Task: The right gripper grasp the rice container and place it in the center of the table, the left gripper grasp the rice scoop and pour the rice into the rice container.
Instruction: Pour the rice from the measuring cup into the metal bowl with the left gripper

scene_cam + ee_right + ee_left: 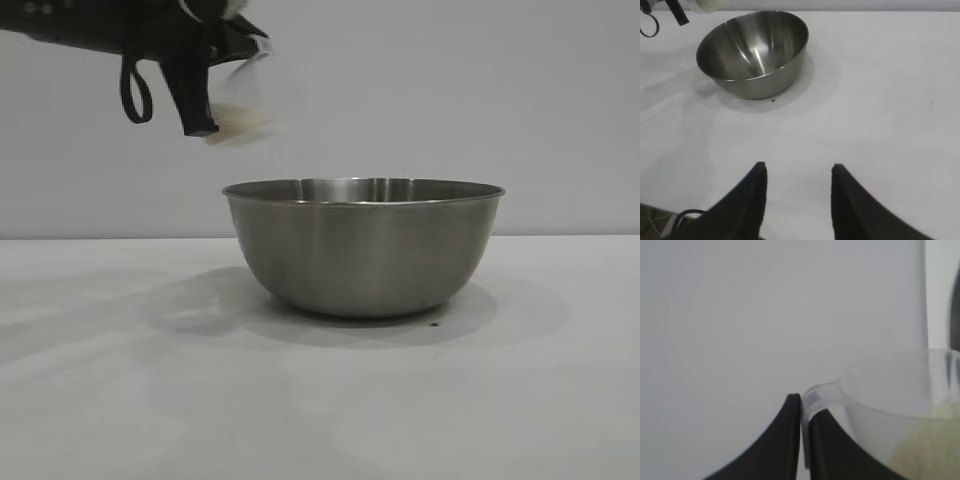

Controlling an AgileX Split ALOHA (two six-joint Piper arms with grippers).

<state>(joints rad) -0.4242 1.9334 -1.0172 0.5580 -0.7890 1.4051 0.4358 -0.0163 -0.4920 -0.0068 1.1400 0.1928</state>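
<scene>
Right gripper [797, 192]: nearest the wrist camera; fingers [752, 200] parted with bare desk between them, grasping nothing; parked low over the desk, well apart from the bowl.
Desk [120, 400]: plain white surface, carrying the bowl.
Rice container [363, 245]: large steel bowl, upright on the desk, ahead of the right fingers and well clear of them; interior seen from the right wrist view is bare metal [752, 50].
Left gripper [200, 125]: raised above the desk, up and to the side of the bowl's rim; fingers [790, 440] clenched on the handle of the rice scoop.
Rice scoop [245, 100]: clear plastic cup, held just beside the left fingers, tilted, above the bowl's near rim edge and not touching it.
Rice [240, 118]: pale grains lying inside the scoop, close against the left fingers.
</scene>
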